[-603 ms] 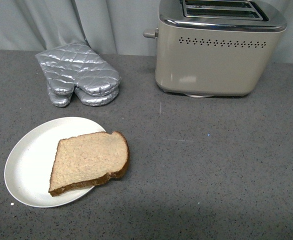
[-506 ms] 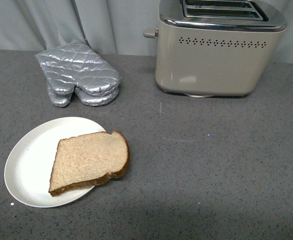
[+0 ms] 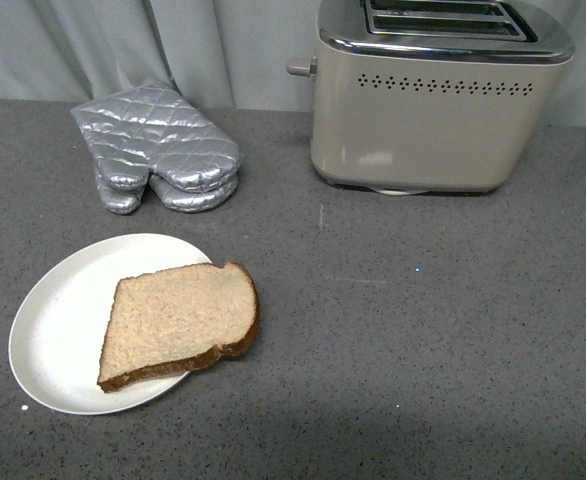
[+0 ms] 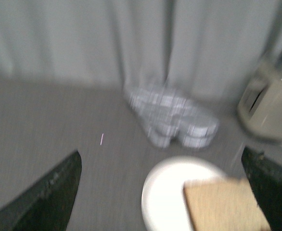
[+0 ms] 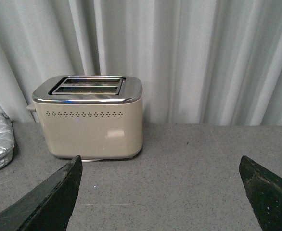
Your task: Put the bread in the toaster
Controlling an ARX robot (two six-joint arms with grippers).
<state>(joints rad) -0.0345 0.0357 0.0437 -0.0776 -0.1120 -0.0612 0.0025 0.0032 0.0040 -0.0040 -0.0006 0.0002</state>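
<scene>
Both spread: left pincer (image 4: 160, 159) still well away from bread (image 3: 178, 322) on plate (image 3: 58, 310), not touching; right pincer (image 5: 160, 161) facing toaster (image 5: 90, 118).

We see soft, even light, sharp in the front and right wrist views. Glare streaks the chrome top of the toaster (image 3: 441, 105). Our left wrist view is blurred throughout.

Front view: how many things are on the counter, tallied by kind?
bread: 1
plate: 1
oven mitts: 2, silver, apparently stacked as a pair
toaster: 1
Total: 5
</scene>
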